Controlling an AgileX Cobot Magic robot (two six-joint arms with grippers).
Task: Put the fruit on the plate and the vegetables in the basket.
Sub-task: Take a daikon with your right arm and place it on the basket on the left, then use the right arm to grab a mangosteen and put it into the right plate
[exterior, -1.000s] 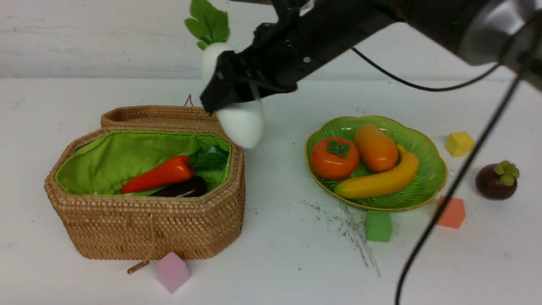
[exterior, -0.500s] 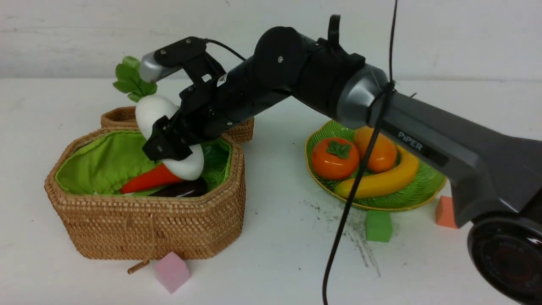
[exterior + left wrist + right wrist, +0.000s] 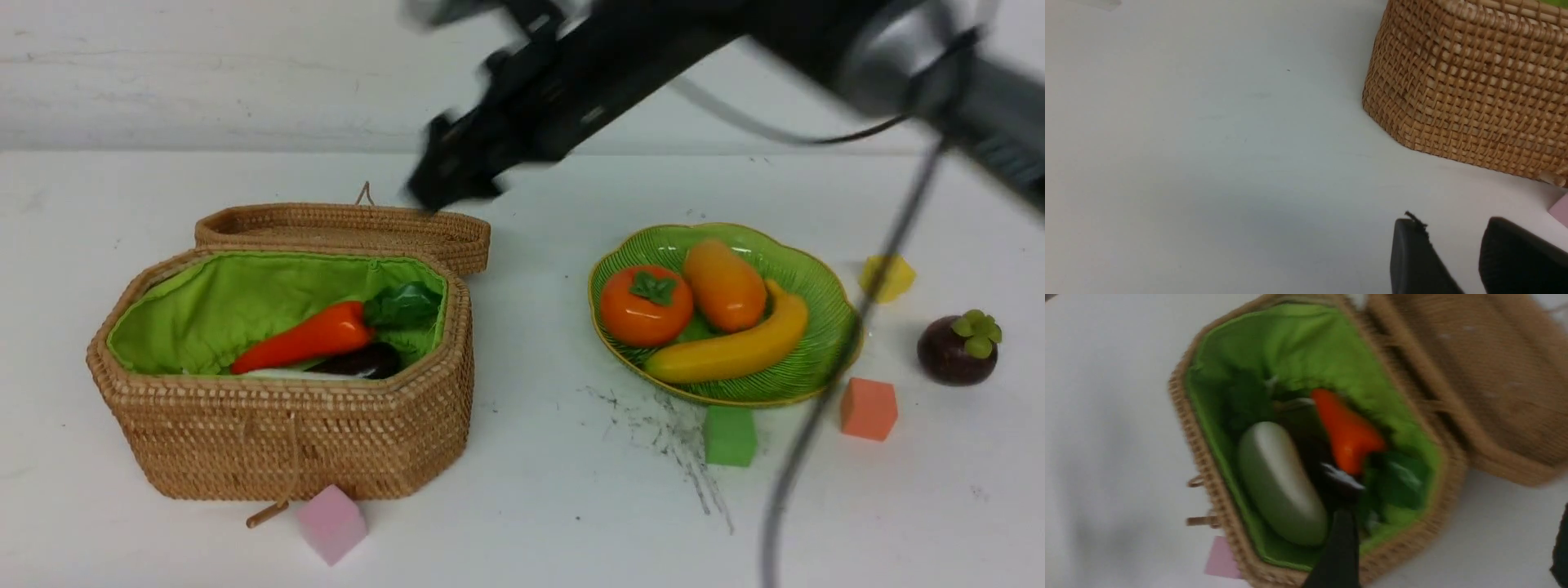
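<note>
Basket (image 3: 286, 433): woven wicker, green cloth lining, stands at the left of the white tabletop (image 3: 539, 506), its lid (image 3: 343, 229) folded back flat behind it. Inside lie the carrot (image 3: 302, 336), the eggplant (image 3: 359, 361) beside it, and the radish (image 3: 1280, 486), which lies along the near wall and shows from the front only as a pale sliver.

Right pincer (image 3: 453, 175): blurred, raised above the back right corner of the basket, over the lid's end. It is empty; the wrist view shows its two dark fingers (image 3: 1339, 551) spread wide apart, with the radish below and clear of them.

Left pincer (image 3: 1453, 261): low over bare tabletop well short of the basket, out in front of it, fingers parted by a narrow gap, gripping nothing.

Plate (image 3: 824, 359): green, ribbed, gold-rimmed, right of centre. It carries the persimmon (image 3: 645, 304), the mango (image 3: 725, 284) and the banana (image 3: 735, 347), all touching.

Mangosteen (image 3: 957, 347): on the tabletop, right of the plate, apart from its rim, near the right edge of view.

Foam cubes: pink (image 3: 331, 523) touching the basket's front foot; green (image 3: 729, 435) just beside the plate's near rim; orange (image 3: 868, 408) between plate and mangosteen; yellow (image 3: 888, 276) behind them.

Open room: bare tabletop between basket and plate, and across the front.
</note>
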